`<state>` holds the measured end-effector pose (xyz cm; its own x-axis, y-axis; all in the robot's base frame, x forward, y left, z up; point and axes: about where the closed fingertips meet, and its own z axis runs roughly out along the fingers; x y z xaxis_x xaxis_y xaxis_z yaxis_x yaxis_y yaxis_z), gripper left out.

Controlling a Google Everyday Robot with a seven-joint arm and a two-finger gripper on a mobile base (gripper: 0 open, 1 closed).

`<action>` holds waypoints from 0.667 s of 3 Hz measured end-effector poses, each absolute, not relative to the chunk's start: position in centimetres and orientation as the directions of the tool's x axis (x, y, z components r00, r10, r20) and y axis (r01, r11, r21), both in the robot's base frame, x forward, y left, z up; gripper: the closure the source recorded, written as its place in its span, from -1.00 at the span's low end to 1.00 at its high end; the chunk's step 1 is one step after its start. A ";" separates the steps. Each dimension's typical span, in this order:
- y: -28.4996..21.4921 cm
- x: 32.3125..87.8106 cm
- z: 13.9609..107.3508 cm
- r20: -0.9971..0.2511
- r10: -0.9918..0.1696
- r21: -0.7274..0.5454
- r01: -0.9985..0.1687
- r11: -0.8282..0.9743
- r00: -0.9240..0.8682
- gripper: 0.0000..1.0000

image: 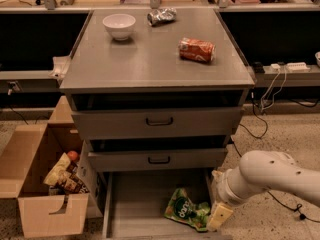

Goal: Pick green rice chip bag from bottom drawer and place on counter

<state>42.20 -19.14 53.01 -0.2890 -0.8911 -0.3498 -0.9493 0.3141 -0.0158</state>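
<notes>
Green rice chip bag (187, 215) lying crumpled on the floor of the open bottom drawer (140, 204), right of centre, your tool (220, 216) low at the bag's right edge, spread or pinching you cannot tell, desk (150, 66) above bearing a white bowl (119, 25), silver wrapper (161, 16), crushed red can (197, 50).

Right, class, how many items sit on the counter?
3: a bowl back left, a silver wrapper back centre, a crushed can right. None looks hidden. The pincer hangs low by the bottom drawer.

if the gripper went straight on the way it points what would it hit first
Probably the right edge of the green chip bag: the gripper points down beside it, over the bottom drawer. Depth is unclear; it could meet the drawer floor.
</notes>
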 end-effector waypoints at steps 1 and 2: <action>-18.1 42.5 44.7 -0.404 -0.868 -0.008 -0.948 0.319 -0.289 -1.00; -17.0 42.6 38.9 -0.459 -0.834 0.034 -0.943 0.330 -0.308 -1.00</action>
